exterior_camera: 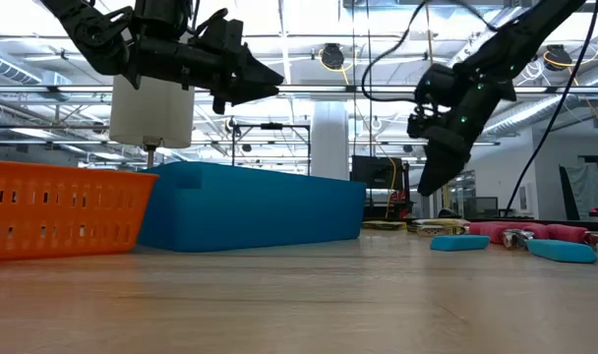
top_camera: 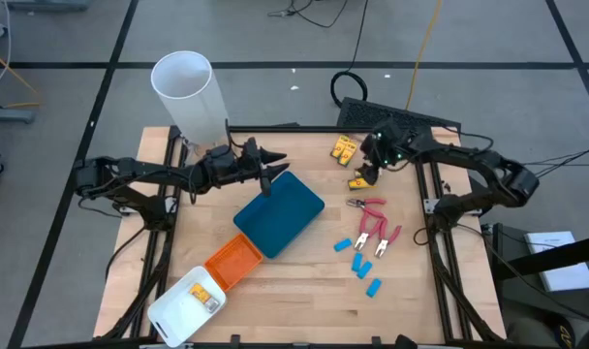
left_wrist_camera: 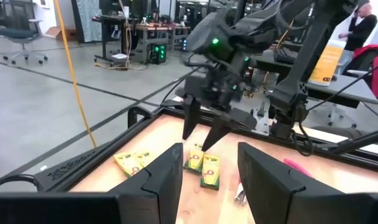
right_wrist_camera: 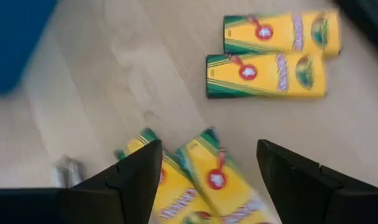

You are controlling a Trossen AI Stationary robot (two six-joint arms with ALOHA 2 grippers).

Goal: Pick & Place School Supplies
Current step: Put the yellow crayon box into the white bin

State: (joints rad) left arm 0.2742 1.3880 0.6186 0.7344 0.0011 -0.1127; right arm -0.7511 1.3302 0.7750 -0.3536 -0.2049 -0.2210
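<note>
- The school supplies lie on the wooden table (top_camera: 304,281): four yellow crayon boxes, pink-handled pliers (top_camera: 375,224) and several light-blue pieces (top_camera: 360,262).
- The right gripper (top_camera: 369,174) hangs just above two of the crayon boxes (right_wrist_camera: 195,177). Its fingers (right_wrist_camera: 136,180) stand apart, straddling both boxes without holding either.
- The other two crayon boxes (right_wrist_camera: 273,56) lie side by side a little beyond the right gripper, toward the table's back edge.
- The right arm reaches in from the table's right side, elbow bent, and its wrist tips the gripper steeply down at the table; in the low view the gripper (exterior_camera: 439,162) points downward, clear of the surface.
- The pliers lie near the right gripper, on the side toward the front of the table, and the light-blue pieces lie farther the same way.
- The left gripper (top_camera: 271,170) is raised above the table at the back corner of the teal tray (top_camera: 278,213), fingers (left_wrist_camera: 161,180) parted with nothing between them.
- The left arm stretches almost level from the table's left side, gripper pointing across at the right arm.
- An orange tray (top_camera: 234,260) and a white tray (top_camera: 183,305) line up beyond the teal one, away from the left gripper toward the front left corner.
- A tall white cylinder (top_camera: 188,97) stands just behind the left arm's wrist.
</note>
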